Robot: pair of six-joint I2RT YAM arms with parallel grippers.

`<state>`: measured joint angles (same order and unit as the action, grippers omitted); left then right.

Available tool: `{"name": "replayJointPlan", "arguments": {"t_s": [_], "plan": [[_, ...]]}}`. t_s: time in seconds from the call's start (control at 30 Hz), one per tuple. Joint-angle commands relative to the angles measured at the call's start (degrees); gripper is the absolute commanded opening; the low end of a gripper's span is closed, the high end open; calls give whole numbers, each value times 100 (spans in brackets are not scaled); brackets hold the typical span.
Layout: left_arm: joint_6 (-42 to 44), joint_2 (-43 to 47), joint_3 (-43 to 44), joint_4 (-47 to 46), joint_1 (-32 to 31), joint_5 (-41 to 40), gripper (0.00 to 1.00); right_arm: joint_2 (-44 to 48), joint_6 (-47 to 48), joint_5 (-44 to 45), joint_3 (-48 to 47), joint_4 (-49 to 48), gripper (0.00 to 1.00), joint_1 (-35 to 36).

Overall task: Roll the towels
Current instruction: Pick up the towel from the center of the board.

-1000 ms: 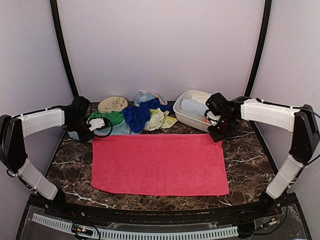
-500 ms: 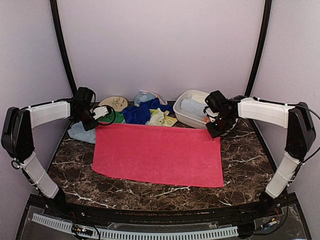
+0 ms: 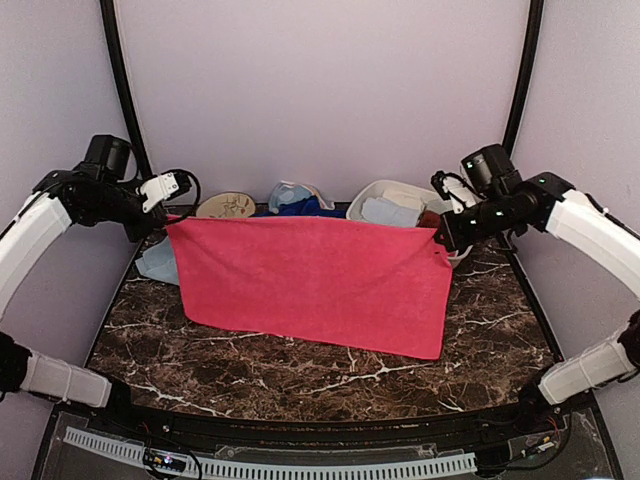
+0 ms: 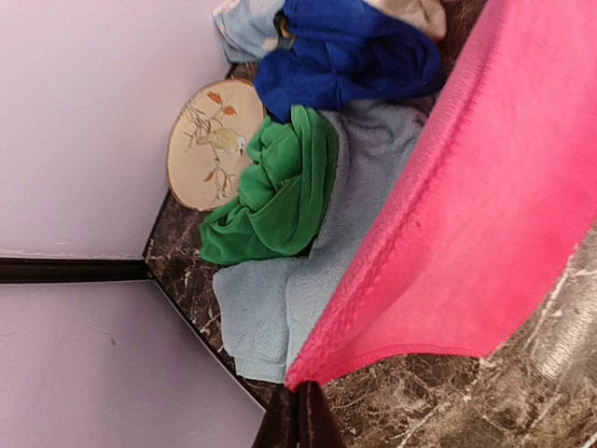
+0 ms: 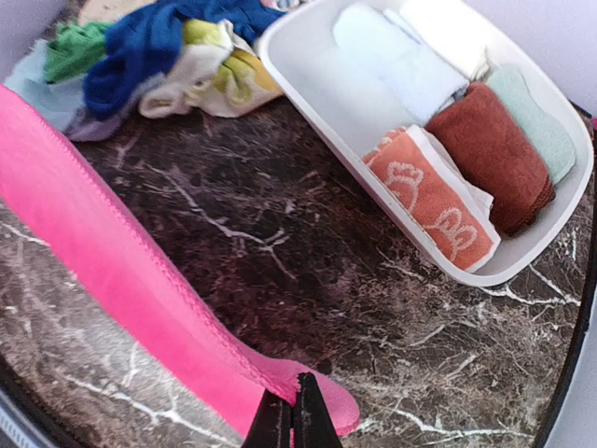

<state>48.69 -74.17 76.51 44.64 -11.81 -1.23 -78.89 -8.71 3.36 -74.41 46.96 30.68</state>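
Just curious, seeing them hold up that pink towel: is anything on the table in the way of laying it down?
Nothing visible does. The left gripper and right gripper pinch the pink towel by its corners. The pale blue towel lies behind its left edge; the basin sits farther back.

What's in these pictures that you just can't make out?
- Top view: the raised pink towel hides most of the towel pile and the near wall of the basin.
- Left wrist view: the royal blue towel is cut off by the top edge.
- Right wrist view: the basin's far end and its white towel run past the top edge.
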Motion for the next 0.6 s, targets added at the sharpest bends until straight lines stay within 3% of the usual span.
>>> {"name": "replayJointPlan", "arguments": {"t_s": [0.0,0.2,0.43,0.57], "plan": [[-137,1246,92,1535,23,768,0,1052,-326,-832,72,526,0,36],[-122,2427,743,2677,29,1004,0,2013,-606,-1405,-94,1395,0,120],[-296,2663,2087,3837,28,958,0,2419,-715,-1423,-547,2270,0,124],[-173,2748,1687,3830,22,834,0,2396,-705,-1161,-352,2206,0,127]]}}
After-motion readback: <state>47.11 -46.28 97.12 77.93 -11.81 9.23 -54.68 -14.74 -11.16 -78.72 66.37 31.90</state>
